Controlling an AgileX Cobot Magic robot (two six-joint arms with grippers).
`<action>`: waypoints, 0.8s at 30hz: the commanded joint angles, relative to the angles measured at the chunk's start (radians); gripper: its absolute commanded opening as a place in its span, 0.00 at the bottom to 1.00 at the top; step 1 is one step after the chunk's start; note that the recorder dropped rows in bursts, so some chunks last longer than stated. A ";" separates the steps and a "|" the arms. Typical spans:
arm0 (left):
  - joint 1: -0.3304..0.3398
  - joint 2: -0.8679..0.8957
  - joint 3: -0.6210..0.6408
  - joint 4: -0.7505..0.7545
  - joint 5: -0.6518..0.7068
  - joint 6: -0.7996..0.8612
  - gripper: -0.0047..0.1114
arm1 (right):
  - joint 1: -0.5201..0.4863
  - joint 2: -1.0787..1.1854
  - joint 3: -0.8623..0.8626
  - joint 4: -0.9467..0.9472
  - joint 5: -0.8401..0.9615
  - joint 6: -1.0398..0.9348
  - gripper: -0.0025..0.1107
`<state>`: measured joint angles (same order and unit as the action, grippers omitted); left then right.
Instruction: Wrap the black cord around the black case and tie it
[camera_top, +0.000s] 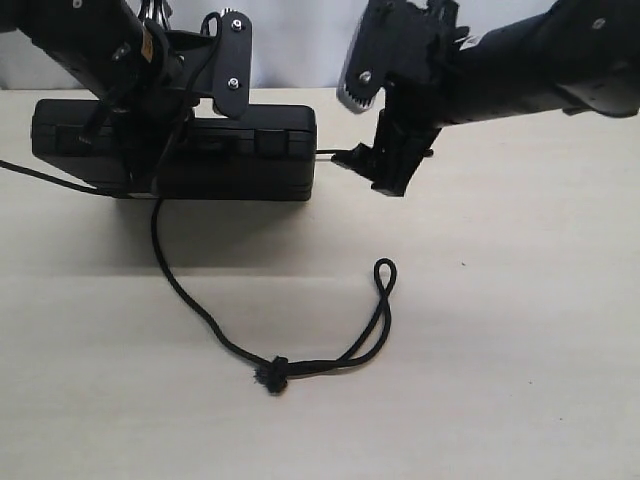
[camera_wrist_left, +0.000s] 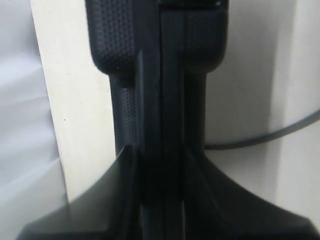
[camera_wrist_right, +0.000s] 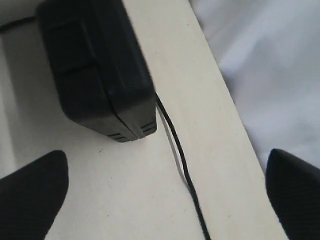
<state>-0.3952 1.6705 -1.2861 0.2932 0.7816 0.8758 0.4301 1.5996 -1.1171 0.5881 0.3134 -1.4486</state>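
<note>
The black case (camera_top: 250, 150) is held up just above the back left of the table. My left gripper (camera_top: 170, 110) comes down on it from above and is shut on it. In the left wrist view the case's edge (camera_wrist_left: 160, 75) runs up between the left gripper's (camera_wrist_left: 160, 165) dark fingers. The black cord (camera_top: 200, 310) trails from the case's foot across the table to a frayed knot (camera_top: 270, 377) and a loop (camera_top: 384, 272). Another stretch of the cord (camera_wrist_right: 175, 140) comes out from behind the case's corner (camera_wrist_right: 125, 115). It passes between the wide-apart fingers of my open right gripper (camera_wrist_right: 165, 200), which holds nothing. The right gripper (camera_top: 390, 165) hangs just off the case's right end.
The pale table (camera_top: 500, 350) extends in front and to the right of the case. Its far edge (camera_wrist_right: 220, 100) lies close behind the case, with a white backdrop beyond. A thin black line (camera_top: 40, 172) runs off the left side near the case.
</note>
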 joint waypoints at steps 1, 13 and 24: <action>0.000 -0.015 -0.015 0.024 -0.032 -0.017 0.04 | 0.052 0.061 -0.004 0.091 -0.073 -0.194 0.99; 0.000 -0.015 -0.015 0.024 -0.036 -0.017 0.04 | 0.174 0.242 -0.056 0.159 -0.262 -0.338 0.95; 0.000 -0.015 -0.015 0.031 -0.056 -0.017 0.34 | 0.174 0.242 -0.056 0.215 -0.338 -0.338 0.06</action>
<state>-0.3952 1.6705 -1.2861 0.3010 0.7780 0.8793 0.6065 1.8436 -1.1750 0.7793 0.0247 -1.7966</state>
